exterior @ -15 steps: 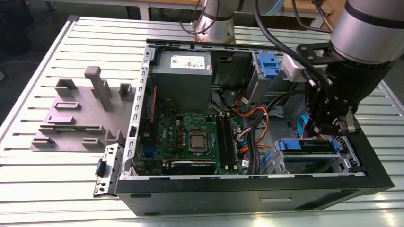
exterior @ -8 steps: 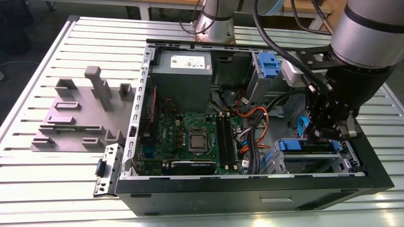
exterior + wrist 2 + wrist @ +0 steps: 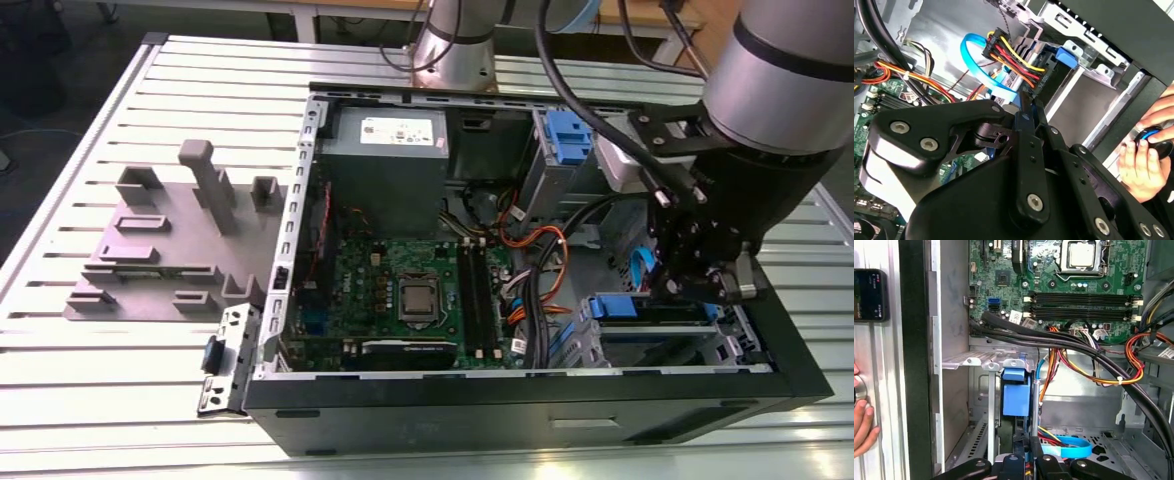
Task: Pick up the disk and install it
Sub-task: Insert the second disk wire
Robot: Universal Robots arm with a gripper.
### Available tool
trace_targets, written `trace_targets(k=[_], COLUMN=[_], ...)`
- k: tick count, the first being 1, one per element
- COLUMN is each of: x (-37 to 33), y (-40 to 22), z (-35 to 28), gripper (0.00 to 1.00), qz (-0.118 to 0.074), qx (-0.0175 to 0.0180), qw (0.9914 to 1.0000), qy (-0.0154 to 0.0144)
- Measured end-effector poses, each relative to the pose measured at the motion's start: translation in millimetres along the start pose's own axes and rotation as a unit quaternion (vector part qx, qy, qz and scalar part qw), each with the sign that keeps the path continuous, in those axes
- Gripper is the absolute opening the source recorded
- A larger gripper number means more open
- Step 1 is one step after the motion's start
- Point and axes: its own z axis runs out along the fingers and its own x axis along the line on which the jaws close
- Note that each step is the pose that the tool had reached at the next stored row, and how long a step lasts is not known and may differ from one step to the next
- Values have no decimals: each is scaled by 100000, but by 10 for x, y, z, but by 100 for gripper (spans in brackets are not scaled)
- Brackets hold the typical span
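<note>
At the lower right of the exterior view, the black tool [image 3: 703, 283] hangs inside the open black computer case [image 3: 534, 405], directly over the drive bay, probably to guide the drive home. It is pinching something, nearly shut. Just beneath it, the blue-framed disk [image 3: 625, 306] sits edge-on in the metal bay, held by its rails. Beyond lies the green motherboard [image 3: 400, 285]. Farthest, at left, a grey moulded fixture [image 3: 160, 240] rests on the ribbed metal desk [image 3: 80, 380].
</note>
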Motion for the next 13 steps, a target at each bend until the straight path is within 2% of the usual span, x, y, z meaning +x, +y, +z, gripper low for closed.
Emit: trace_targets(k=[2, 3, 4, 11, 13], x=[21, 31, 38, 50, 58], y=[1, 1, 2, 2, 2], z=[3, 4, 5, 5, 6], gripper=[16, 16, 16, 16, 16], qz=[170, 217, 235, 247, 265], qx=[11, 20, 21, 19, 20], qw=[99994, 99990, 99988, 99987, 99984], qy=[-1126, -1423, -1521, -1623, -1749])
